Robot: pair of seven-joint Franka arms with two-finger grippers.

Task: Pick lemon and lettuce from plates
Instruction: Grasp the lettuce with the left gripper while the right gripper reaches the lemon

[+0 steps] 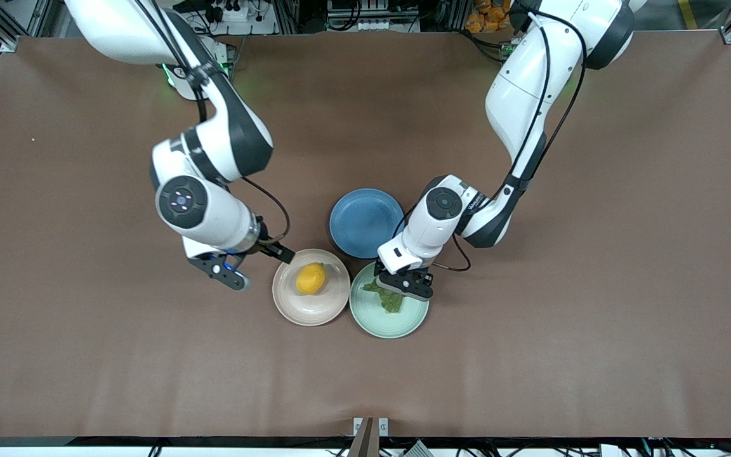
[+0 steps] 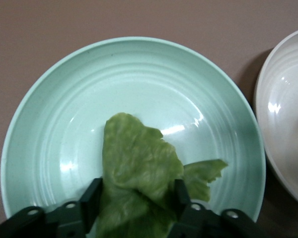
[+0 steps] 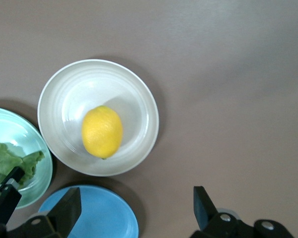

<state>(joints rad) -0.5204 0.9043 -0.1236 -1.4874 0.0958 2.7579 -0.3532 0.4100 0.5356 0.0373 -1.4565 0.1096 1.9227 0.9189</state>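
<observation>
The lemon (image 1: 310, 278) lies on the beige-pink plate (image 1: 289, 301); the right wrist view shows the lemon (image 3: 102, 131) on this plate (image 3: 134, 94) too. My right gripper (image 1: 255, 256) is open and empty, well above the table beside that plate toward the right arm's end; its own view shows the gripper (image 3: 134, 210) spread wide. The lettuce (image 1: 386, 298) is on the mint green plate (image 1: 372, 317). My left gripper (image 1: 403, 287) is down over this plate (image 2: 139, 69), closing (image 2: 136, 203) on one end of the lettuce (image 2: 139, 158).
A blue plate (image 1: 365, 222) sits farther from the front camera, touching-close to both plates; it shows under my right gripper in the right wrist view (image 3: 99, 220). The two plates stand side by side, rims nearly touching. Brown table surface lies all around.
</observation>
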